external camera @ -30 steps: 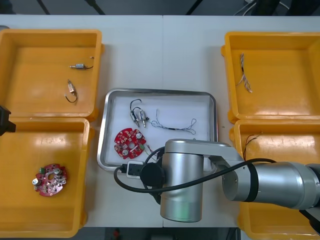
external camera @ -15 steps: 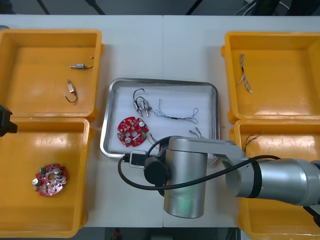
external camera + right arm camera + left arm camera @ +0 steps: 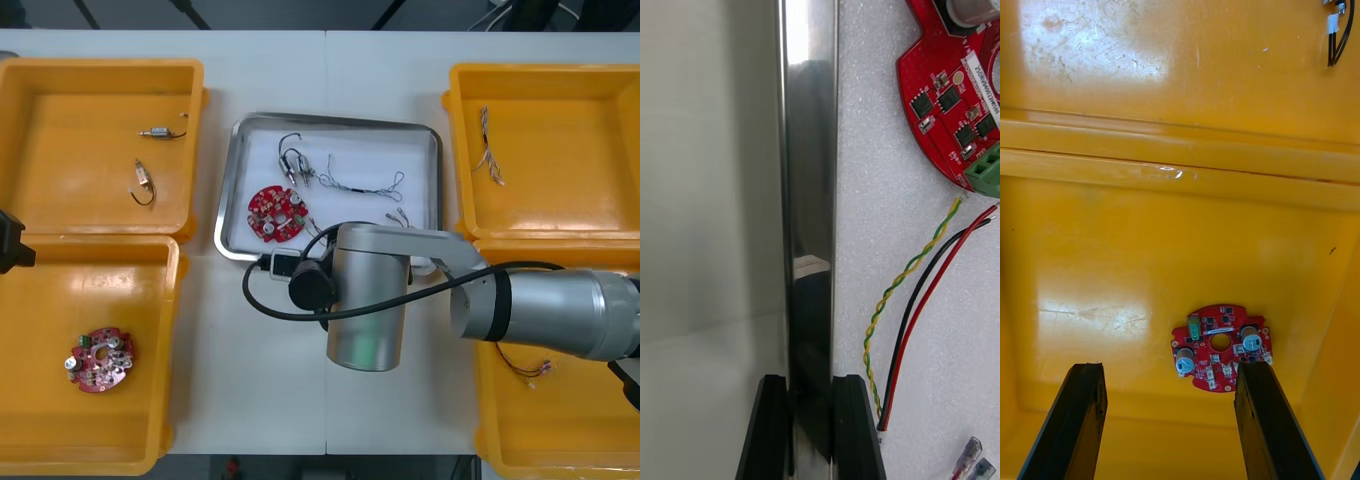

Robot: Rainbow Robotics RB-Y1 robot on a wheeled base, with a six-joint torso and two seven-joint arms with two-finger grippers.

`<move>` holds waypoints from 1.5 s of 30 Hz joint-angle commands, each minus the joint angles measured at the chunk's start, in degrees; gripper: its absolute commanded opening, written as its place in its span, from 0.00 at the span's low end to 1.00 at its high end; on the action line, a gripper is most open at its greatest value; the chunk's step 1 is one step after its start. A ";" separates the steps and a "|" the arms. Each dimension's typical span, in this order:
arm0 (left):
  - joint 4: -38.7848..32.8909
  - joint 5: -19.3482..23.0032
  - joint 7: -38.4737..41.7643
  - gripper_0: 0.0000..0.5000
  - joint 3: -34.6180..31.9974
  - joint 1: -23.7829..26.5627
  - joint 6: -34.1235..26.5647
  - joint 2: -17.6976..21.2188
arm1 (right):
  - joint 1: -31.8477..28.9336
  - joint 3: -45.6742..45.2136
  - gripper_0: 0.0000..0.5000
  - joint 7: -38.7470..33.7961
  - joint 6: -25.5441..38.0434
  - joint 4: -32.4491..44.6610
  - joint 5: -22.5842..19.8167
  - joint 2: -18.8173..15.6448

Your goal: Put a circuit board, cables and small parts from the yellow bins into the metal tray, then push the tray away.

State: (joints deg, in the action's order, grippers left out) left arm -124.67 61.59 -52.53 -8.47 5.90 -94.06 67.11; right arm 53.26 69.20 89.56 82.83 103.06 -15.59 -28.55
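Front view: the tray lies on the surface just toward 12 o'clock from centre, between the bins. On its white inside, a board sits at 8 o'clock. Small metal parts with a black lead sit at 11 o'clock, and a thin twisted cable runs across the middle. The right arm reaches in from 3 o'clock, and its wrist covers the tray's 6 o'clock rim. The left arm shows as a black stub at the 9 o'clock edge. The far-left bin holds two loose parts. The near-left bin holds a second board. The far-right bin holds a pale cable. The near-right bin holds thin wires.

Right wrist view: the right pincer is clenched on the tray's shiny rim, one finger on the surface side and the other over the white inside. Beside the inner finger lie a yellow-green cable and red and black wires. Both run toward the board, which lies farther along the rim.

Left wrist view: the left pincer is released, its fingers wide apart with nothing between them. It hangs over the near-left bin. The second board lies on the bin floor just past the gap, close to one fingertip.
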 commanded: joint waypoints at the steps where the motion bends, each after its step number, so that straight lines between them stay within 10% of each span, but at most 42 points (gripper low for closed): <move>1: -1.45 0.46 -1.26 1.00 -1.20 -1.33 -0.60 2.42 | 3.61 0.67 0.00 3.69 -1.09 -2.42 0.65 -0.46; 45: -1.45 0.46 -1.26 1.00 -1.20 -1.33 -0.60 2.42 | 15.39 -2.05 0.00 9.67 -14.80 -27.12 0.56 5.61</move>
State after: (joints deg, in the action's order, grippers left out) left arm -124.73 61.64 -52.54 -8.47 5.90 -94.06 67.11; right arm 66.07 68.33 98.69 69.44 76.48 -15.33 -24.40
